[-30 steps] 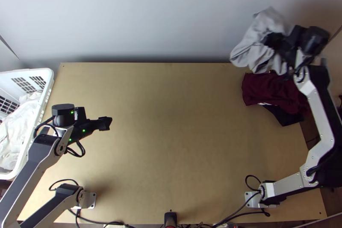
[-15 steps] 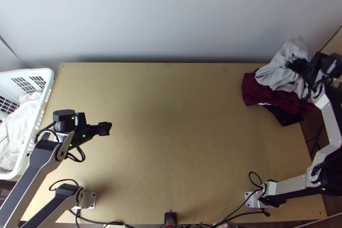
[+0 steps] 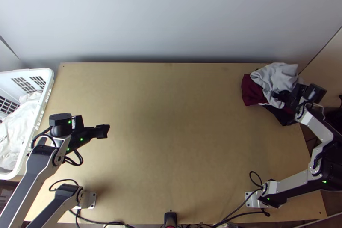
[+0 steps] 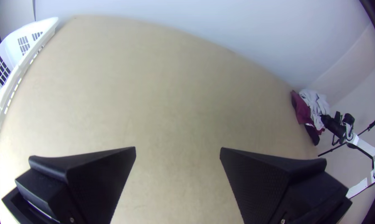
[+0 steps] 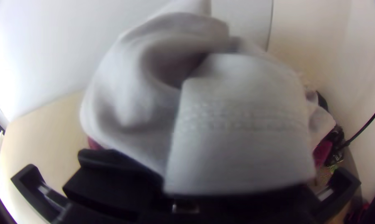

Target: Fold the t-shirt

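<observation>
1. You're looking across the light wooden table, which is filling the middle of your clock face.
2. At nine o'clock, the white basket is sitting at the table's side, and bunched white cloth is lying inside it.
3. At two o'clock, near the far corner, your light grey t-shirt is lying bunched over darker cloth. In the right wrist view, a stitched edge is draping over the black fingers.
4. Beneath it, the maroon cloth is showing on the side toward nine o'clock.
5. Your right gripper is sitting at two o'clock, its fingers closing on the grey t-shirt; you can't tell which part they're pinching.
6. Your left gripper is hovering over the table between its centre and nine o'clock. In the left wrist view, its fingers are standing wide apart and holding nothing, with bare wood showing between them.
7. The black cloth is poking out from under the maroon cloth, toward five o'clock from it.
</observation>
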`<move>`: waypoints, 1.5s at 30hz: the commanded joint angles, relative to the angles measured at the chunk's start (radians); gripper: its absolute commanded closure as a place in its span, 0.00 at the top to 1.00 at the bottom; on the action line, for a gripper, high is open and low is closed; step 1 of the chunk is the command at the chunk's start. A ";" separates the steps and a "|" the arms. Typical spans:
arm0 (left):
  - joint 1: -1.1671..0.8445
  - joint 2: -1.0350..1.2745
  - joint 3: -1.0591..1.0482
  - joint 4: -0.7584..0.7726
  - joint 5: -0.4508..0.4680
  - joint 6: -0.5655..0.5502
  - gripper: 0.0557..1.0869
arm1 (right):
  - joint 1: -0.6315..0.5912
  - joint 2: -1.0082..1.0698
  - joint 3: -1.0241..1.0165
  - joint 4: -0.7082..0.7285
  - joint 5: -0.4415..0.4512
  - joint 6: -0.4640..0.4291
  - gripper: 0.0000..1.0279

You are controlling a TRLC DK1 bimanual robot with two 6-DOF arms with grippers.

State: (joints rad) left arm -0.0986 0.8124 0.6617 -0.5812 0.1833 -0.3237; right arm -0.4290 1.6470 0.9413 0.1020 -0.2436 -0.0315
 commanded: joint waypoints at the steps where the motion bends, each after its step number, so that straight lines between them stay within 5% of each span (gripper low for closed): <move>1: 0.010 -0.053 -0.019 -0.026 0.001 0.003 0.96 | -0.016 0.056 -0.084 0.061 0.000 -0.015 0.03; 5: 0.010 -0.076 -0.025 -0.040 0.001 0.003 0.96 | -0.020 0.023 -0.078 0.061 0.000 -0.013 0.03; 6: 0.010 -0.081 -0.024 -0.043 0.001 0.003 0.96 | -0.025 0.011 -0.076 0.057 0.000 -0.013 0.10; 9: 0.020 -0.091 -0.019 -0.045 0.001 0.006 0.96 | -0.043 -0.053 -0.076 -0.004 -0.002 -0.010 0.80; 10: 0.027 -0.094 -0.017 -0.046 0.001 0.008 0.96 | -0.048 -0.085 -0.073 -0.038 -0.002 -0.011 0.95; 23: 0.056 -0.150 -0.016 -0.075 -0.001 0.018 0.96 | -0.004 -0.748 -0.230 -0.576 -0.077 -0.163 0.96; 29: 0.145 -0.200 -0.040 -0.069 -0.002 0.084 0.96 | 0.058 -0.995 -0.311 -0.670 -0.079 -0.119 0.96; 36: 0.229 -0.312 -0.139 0.017 -0.002 0.160 0.96 | 0.266 -1.161 -0.411 -0.518 -0.043 0.096 0.96; 45: 0.246 -0.423 -0.363 0.291 -0.001 0.206 0.96 | 0.325 -1.196 -0.644 -0.189 -0.034 0.163 0.96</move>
State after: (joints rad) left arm 0.1299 0.4637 0.4389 -0.4671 0.1822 -0.1547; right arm -0.1699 0.5110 0.4557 -0.2966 -0.2874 0.0792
